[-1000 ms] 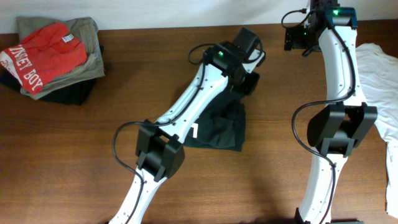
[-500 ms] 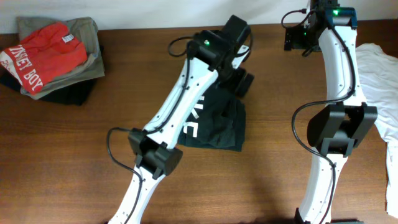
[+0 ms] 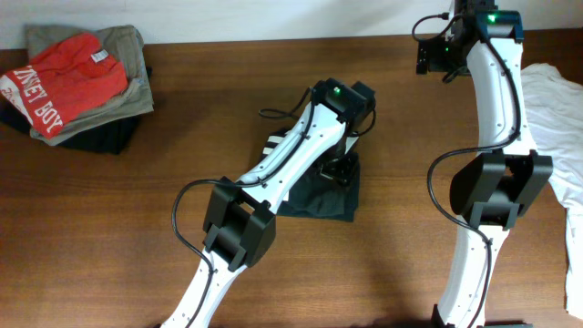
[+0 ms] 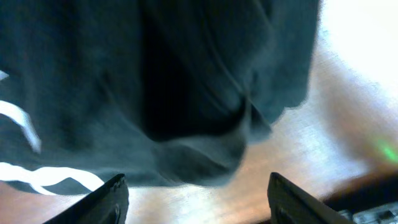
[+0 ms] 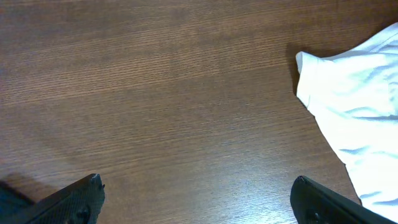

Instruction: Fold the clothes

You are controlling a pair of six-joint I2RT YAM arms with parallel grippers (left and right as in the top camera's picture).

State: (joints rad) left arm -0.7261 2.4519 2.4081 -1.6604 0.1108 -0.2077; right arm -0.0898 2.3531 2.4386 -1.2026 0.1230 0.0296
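Firstly, at the far left of the wooden table (image 3: pixel 109 228) sits a stack of folded garments (image 3: pixel 100 109), with a red printed shirt (image 3: pixel 64 80) uppermost.

At centre lies the black T-shirt (image 3: pixel 323 202), gathered into a compact bundle and largely covered from above by the left arm (image 3: pixel 291 155). The left gripper (image 4: pixel 196 199) hangs over the shirt's edge. In the wrist view its two fingers (image 4: pixel 107 200) stand wide apart with nothing clamped between them. That view is blurred. It shows dark creased fabric, white lettering (image 4: pixel 25 155) at the left, and bare wood beyond the cloth's edge. Whether the fingertips touch the cloth cannot be determined.

To the right, the right arm (image 3: pixel 496 118) reaches to the table's far edge. The right gripper (image 5: pixel 199 202) is likewise spread, jaws apart over bare wood, holding nothing. A white garment (image 3: pixel 557 109) lies crumpled at the table's right edge, well apart from the black T-shirt. Its corner shows in the right wrist view.
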